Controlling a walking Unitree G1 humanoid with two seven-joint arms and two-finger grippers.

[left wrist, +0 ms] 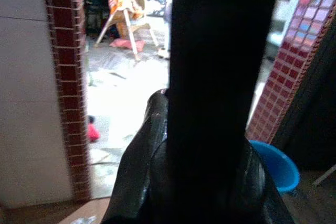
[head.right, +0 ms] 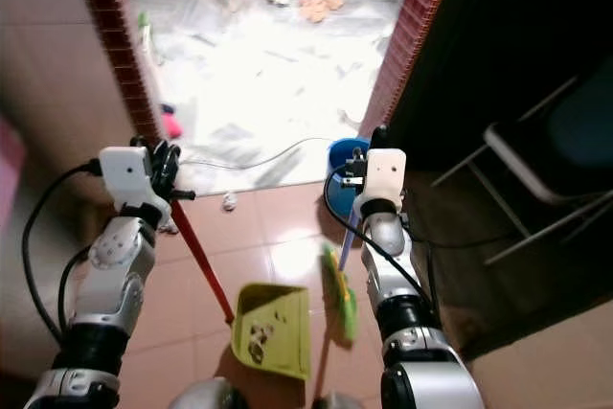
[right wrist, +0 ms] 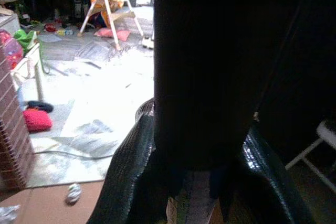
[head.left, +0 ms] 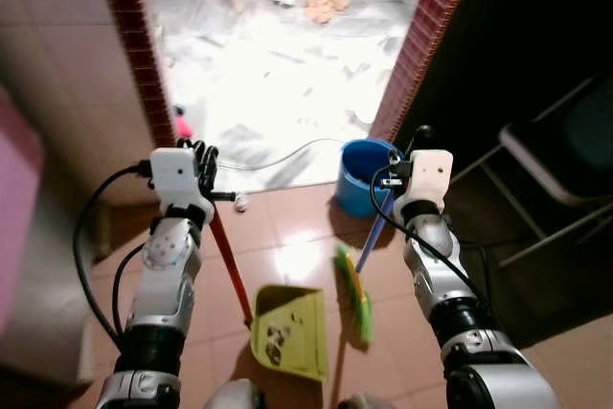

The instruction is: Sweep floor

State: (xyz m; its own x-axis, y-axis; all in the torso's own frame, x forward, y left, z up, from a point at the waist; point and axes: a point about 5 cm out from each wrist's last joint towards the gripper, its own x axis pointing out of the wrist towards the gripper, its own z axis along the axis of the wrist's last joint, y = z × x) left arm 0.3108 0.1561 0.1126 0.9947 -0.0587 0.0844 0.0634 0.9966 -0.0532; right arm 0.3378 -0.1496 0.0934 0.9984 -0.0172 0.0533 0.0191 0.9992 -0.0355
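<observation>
Spilling is the main risk: the yellow-green plastic dustpan (head.left: 290,330), held just above the glossy terracotta tiled floor (head.left: 287,227) with debris inside, could tip if the left claw (head.left: 205,162), clenched on its red handle (head.left: 230,261), jerks. The right claw (head.left: 400,171) grips the green broom's blue stick (head.left: 372,241) beside a blue bucket (head.left: 362,171) at the brick-edged doorway (head.left: 134,55).

Reddish-brown floor tiles (head.left: 287,237) lead to a doorway framed by red brick pillars (head.left: 129,35), with a beige tiled wall (head.left: 57,74) on the left. Beyond lies a brightly lit marble floor (head.left: 278,64). A folding chair (head.left: 556,170) stands in the dark on the right, and a blue bucket (head.left: 359,174) sits at the threshold.
</observation>
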